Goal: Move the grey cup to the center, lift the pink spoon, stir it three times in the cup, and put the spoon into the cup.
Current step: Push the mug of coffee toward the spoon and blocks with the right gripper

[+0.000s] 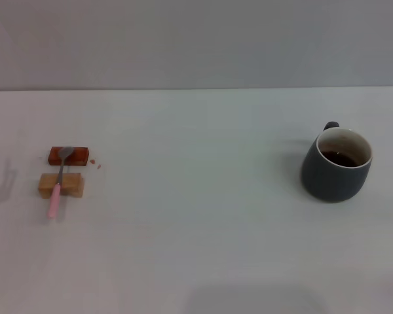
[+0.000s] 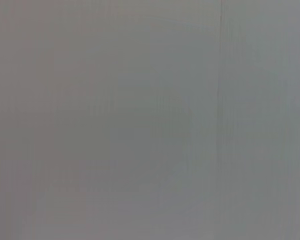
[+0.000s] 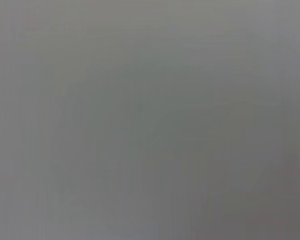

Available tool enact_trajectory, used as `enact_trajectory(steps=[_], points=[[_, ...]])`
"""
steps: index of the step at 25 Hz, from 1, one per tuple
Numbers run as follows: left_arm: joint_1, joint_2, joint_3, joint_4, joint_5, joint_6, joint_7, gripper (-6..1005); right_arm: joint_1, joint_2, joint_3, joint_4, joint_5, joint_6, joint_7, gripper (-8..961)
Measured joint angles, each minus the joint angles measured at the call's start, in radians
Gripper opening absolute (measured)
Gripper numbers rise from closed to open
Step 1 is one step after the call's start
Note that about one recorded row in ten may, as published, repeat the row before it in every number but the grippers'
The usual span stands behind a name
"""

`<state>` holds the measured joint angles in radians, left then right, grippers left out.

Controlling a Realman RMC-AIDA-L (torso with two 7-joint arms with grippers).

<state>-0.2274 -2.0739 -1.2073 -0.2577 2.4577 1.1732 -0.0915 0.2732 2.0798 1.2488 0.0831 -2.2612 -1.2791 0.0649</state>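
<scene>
Neither gripper in sight: head view shows no arm, both wrist views show only blank grey surface. Cannot tell how either one's fingers stand. Both arms judged parked outside the frame; nothing of the task begun.

Grey cup (image 1: 336, 165): right side of the table (image 1: 196, 248), upright, well off centre. Loop handle points to the far side, only its top showing above the rim. Dark liquid low inside, cream wall bare above it. Judged ceramic: heavy for its size, stiff, smooth-glazed and so likely slippery, chips if knocked. Body widens toward the base, so a pinch across the wall could slide upward. Better hold judged to be the handle, or over the rim with one finger inside, above the liquid. Move level and slow; liquid can slosh.

Pink spoon (image 1: 57, 183): far left, well apart from the cup. Lies bridged over two small blocks, metal bowl on the red-brown block (image 1: 69, 156) farther off, handle crossing the tan wooden block (image 1: 61, 185), pink end overhanging toward the near side. Judged light, stiff, thin. Raised handle leaves room beneath for fingers; take it at the overhanging pink end or between the blocks. Blocks are loose and may shift if nudged.
</scene>
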Motion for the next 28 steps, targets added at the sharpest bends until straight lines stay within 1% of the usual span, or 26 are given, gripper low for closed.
enact_trajectory(steps=[5, 9, 10, 12, 14, 15, 16, 19, 20, 21, 24, 25, 28], points=[[-0.001, 0.0, 0.0, 0.0, 0.0, 0.0, 0.0, 822, 0.007, -0.001, 0.0, 0.0, 0.0, 0.013, -0.002, 0], [-0.001, 0.0, 0.0, 0.0, 0.0, -0.001, 0.0, 822, 0.027, -0.002, 0.0, -0.001, 0.0, 0.056, -0.005, 0], [-0.001, 0.0, 0.0, 0.0, 0.0, -0.001, 0.0, 822, 0.046, -0.004, 0.0, -0.002, 0.0, 0.096, -0.011, -1], [-0.001, 0.0, 0.0, 0.0, 0.001, -0.001, 0.0, 822, 0.058, -0.005, 0.0, -0.005, 0.0, 0.118, -0.014, -1], [-0.001, 0.0, 0.0, 0.0, 0.001, -0.001, 0.0, 823, 0.085, -0.007, -0.001, -0.014, 0.0, 0.147, -0.016, -1], [-0.001, 0.0, 0.0, 0.0, 0.002, -0.001, 0.0, 823, 0.109, -0.007, -0.003, -0.026, -0.001, 0.166, -0.016, -1], [-0.002, 0.0, 0.0, 0.0, 0.003, -0.002, 0.0, 823, 0.109, -0.007, -0.003, -0.026, -0.001, 0.166, -0.016, -1], [-0.003, 0.0, 0.0, -0.001, 0.006, -0.001, -0.003, 823, 0.14, -0.007, -0.008, -0.029, -0.004, 0.209, -0.017, -1], [-0.003, 0.0, 0.0, -0.001, 0.006, -0.001, -0.004, 823, 0.163, -0.007, -0.013, -0.027, -0.008, 0.249, -0.017, -1], [-0.003, 0.0, 0.0, -0.001, 0.006, -0.001, -0.004, 823, 0.163, -0.007, -0.013, -0.027, -0.008, 0.249, -0.017, -1], [-0.003, -0.001, 0.009, -0.002, 0.006, 0.001, -0.005, 823, 0.187, -0.003, -0.038, -0.024, -0.013, 0.302, -0.017, -2], [-0.003, -0.001, 0.012, -0.002, 0.003, 0.002, -0.005, 823, 0.193, -0.001, -0.071, -0.013, -0.014, 0.318, -0.017, -2], [-0.003, -0.002, 0.012, -0.004, 0.001, 0.003, -0.007, 823, 0.193, 0.002, -0.12, 0.019, -0.014, 0.338, -0.017, -2]])
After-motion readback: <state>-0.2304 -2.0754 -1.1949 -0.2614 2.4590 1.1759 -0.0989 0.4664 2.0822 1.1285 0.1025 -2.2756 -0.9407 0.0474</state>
